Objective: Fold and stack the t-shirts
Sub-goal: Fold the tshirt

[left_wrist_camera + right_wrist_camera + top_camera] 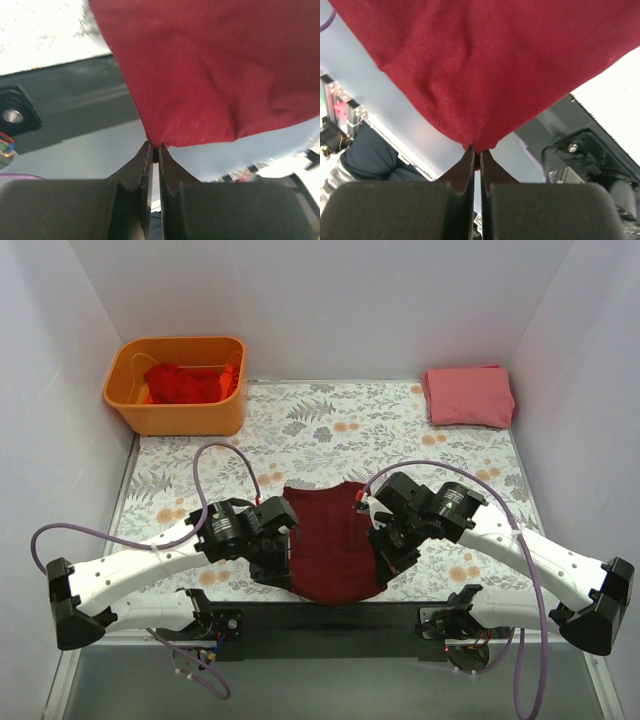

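Observation:
A dark maroon t-shirt [334, 540] lies between the two arms at the near edge of the table, its near end lifted. My left gripper [287, 578] is shut on the shirt's near left corner, and in the left wrist view the cloth [210, 70] is pinched at the gripper's tips [154, 150]. On the near right corner my right gripper [385, 568] is shut, the fabric [485, 65] bunched into its tips [475, 151]. A folded salmon-pink t-shirt [468, 396] rests at the far right. Red t-shirts [185, 383] are heaped in the bin.
An orange plastic bin [178, 412] stands at the far left corner. The floral tablecloth [330, 430] covers the table between white walls. A black mounting bar [330, 625] runs along the near edge, and purple cables [225, 465] loop above both arms.

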{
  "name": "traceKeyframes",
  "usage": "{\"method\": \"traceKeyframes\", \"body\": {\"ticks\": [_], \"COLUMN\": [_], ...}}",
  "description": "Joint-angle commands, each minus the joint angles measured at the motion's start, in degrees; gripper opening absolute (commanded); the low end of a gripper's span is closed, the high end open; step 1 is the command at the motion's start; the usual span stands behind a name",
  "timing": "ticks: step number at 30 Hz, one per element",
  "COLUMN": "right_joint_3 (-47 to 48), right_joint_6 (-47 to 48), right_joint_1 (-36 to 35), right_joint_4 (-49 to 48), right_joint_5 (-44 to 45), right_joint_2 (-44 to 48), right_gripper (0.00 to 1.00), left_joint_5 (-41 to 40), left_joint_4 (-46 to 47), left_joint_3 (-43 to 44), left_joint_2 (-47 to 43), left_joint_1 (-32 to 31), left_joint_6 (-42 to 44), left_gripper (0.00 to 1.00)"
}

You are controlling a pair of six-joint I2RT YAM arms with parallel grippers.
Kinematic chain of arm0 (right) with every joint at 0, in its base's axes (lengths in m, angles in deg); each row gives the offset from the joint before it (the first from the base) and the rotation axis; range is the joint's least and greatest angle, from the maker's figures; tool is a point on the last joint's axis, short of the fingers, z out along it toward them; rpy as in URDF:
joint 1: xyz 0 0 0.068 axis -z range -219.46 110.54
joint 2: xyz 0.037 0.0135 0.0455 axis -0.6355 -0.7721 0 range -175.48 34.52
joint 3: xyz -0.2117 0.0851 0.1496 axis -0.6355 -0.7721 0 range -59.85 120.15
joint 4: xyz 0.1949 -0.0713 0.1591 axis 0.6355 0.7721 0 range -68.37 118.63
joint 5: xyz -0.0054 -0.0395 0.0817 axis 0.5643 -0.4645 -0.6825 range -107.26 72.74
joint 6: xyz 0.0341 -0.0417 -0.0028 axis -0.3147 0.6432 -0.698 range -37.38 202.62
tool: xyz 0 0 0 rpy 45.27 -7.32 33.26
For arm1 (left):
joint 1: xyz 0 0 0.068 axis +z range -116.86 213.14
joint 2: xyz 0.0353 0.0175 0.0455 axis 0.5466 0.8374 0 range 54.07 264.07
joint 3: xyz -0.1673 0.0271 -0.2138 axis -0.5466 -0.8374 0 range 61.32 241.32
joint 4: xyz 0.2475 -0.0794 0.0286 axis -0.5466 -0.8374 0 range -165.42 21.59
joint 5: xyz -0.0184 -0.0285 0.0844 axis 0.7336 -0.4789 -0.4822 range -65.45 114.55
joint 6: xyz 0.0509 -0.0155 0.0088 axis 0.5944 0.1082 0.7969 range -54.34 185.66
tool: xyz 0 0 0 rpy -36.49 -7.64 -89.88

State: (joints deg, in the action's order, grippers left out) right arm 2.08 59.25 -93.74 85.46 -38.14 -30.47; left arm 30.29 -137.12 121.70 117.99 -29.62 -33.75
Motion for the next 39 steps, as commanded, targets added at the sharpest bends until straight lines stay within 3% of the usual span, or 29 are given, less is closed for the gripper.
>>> {"method": "traceKeyframes", "body": {"ticks": [1, 7, 14, 26, 39], "right_joint_3": [2.0, 10.7, 16.5, 26.1, 30.4], "right_joint_6": [-4.0, -0.8, 7.9, 19.8, 23.2], "right_joint_1": [-1.6, 0.4, 13.2, 25.4, 32.2], "right_joint_4": [1.1, 2.1, 1.8, 0.2, -7.6], "right_joint_5": [-2.5, 4.9, 5.5, 0.0, -6.4], "right_joint_2": [2.2, -2.5, -10.9, -28.7, -47.9], "right_gripper": [0.01, 0.01, 0.01, 0.01, 0.01], "left_joint_5": [1.8, -4.3, -1.8, 3.8, 3.6], "left_joint_4": [-2.0, -2.8, 4.7, 16.3, 24.9], "left_joint_3": [1.3, 7.8, 8.9, 9.8, 11.3], "left_joint_2": [-4.6, 0.2, 6.9, 20.4, 37.1], "left_joint_1": [-0.8, 1.3, 18.5, 34.8, 39.6], "left_joint_6": [-4.4, -2.3, 9.5, 19.6, 21.6], "left_gripper": [0.0, 0.0, 0.0, 0.0, 0.02]}}
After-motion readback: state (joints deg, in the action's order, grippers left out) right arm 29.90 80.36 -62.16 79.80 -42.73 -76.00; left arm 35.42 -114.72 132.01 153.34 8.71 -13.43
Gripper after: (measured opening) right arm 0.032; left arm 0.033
